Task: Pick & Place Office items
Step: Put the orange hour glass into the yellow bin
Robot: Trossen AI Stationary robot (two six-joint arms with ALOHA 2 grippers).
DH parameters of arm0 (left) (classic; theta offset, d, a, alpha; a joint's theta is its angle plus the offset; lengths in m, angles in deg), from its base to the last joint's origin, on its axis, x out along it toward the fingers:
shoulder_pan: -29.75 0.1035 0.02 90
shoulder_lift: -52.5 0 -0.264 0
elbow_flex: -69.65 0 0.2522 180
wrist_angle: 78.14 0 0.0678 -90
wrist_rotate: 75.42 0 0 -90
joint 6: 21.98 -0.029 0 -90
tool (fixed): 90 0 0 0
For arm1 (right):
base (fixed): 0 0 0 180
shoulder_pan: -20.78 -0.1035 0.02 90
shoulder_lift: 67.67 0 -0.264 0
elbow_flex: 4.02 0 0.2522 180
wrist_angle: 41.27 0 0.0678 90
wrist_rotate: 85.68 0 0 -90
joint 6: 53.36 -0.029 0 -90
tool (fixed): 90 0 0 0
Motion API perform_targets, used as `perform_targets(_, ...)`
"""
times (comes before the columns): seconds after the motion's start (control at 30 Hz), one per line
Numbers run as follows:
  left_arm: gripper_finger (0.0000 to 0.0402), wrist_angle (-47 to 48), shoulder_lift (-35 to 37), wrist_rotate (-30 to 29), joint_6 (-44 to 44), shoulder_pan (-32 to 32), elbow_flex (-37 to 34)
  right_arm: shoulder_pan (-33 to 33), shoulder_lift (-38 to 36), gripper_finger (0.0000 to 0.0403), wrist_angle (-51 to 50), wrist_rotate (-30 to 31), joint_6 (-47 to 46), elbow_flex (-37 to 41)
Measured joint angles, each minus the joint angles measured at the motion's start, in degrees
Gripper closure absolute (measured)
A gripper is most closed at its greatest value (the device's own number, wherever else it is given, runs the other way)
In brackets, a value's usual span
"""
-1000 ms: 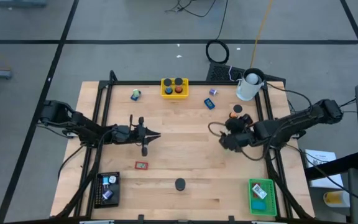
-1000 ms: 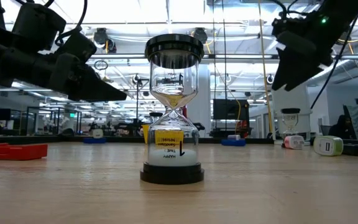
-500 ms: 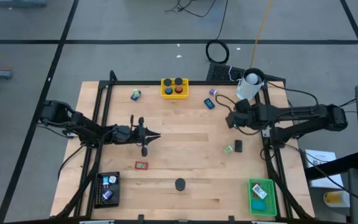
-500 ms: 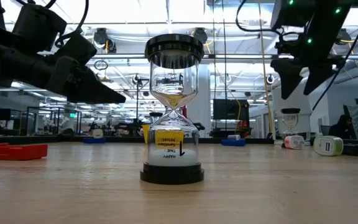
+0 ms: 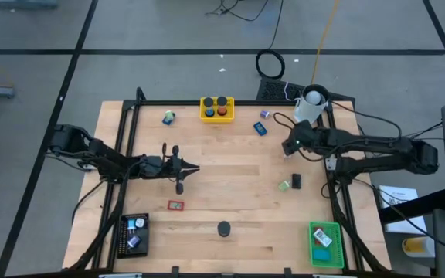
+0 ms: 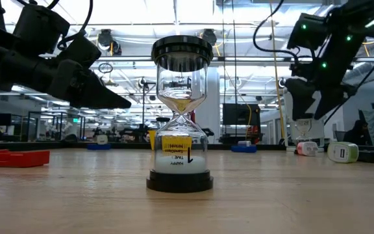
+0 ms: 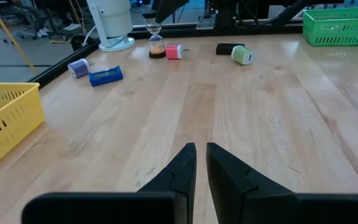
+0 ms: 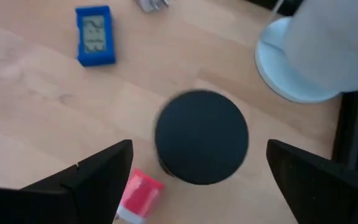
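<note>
Two grippers | right gripper (image 8: pixel 197 171) – jaws wide, poised over black round cap (image 8: pixel 201 137) near white cup (image 8: pixel 309 53) | left gripper (image 7: pixel 201 163) – jaws nearly closed, empty, above bare table (image 7: pixel 278 112)

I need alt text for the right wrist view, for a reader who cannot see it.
The open right gripper hangs directly above a black round cap on the wooden table, one finger on each side. A red block lies beside the cap, a blue block farther off, and a white cup stands nearby.
</note>
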Motion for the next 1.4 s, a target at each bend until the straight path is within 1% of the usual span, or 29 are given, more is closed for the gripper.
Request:
perform_targets(0.2, 0.0355, 0.0, 0.0, 0.0, 0.1, 0.0, 0.0, 2.0, -0.8, 0.0040, 5.8, 0.1, 2.4, 5.6)
perform_targets(0.3, 0.0355, 0.0, 0.0, 0.0, 0.1, 0.0, 0.0, 2.2, -0.8, 0.0053, 9.1, 0.1, 3.3, 7.2)
perform_targets(0.5, 0.0355, -0.1, 0.0, 0.0, 0.0, 0.0, 0.0, 2.2, -0.8, 0.0115, 12.2, 0.2, 4.6, 7.7)
perform_targets(0.73, 0.0355, -0.1, 0.0, 0.0, 0.3, 0.0, 0.0, 2.2, -0.8, 0.0196, 12.6, 0.2, 4.9, 7.7)
perform_targets(0.9, 0.0355, -0.1, 0.0, 0.0, 0.5, 0.0, 0.0, 2.2, -1.1, 0.0237, 12.6, 0.3, 5.5, 7.7)
perform_targets(1.03, 0.0355, -0.2, 0.0, 0.0, 0.5, 0.0, 0.0, 2.2, -2.5, 0.0243, 12.5, 0.2, 6.7, 7.7)
perform_targets(1.2, 0.0355, -0.3, 0.0, 0.0, 0.5, 0.0, 0.0, 2.2, -6.0, 0.0231, 13.5, -0.8, 6.7, 7.7)
perform_targets(1.3, 0.0355, -0.8, 0.0, 0.0, -0.1, 0.0, 0.0, 2.1, -6.8, 0.0237, 16.8, -3.0, 7.4, 7.7)
perform_targets(1.4, 0.0355, -1.0, 0.0, 0.0, -0.2, 0.0, 0.0, 1.9, -6.2, 0.0241, 22.4, -4.8, 9.1, 7.7)
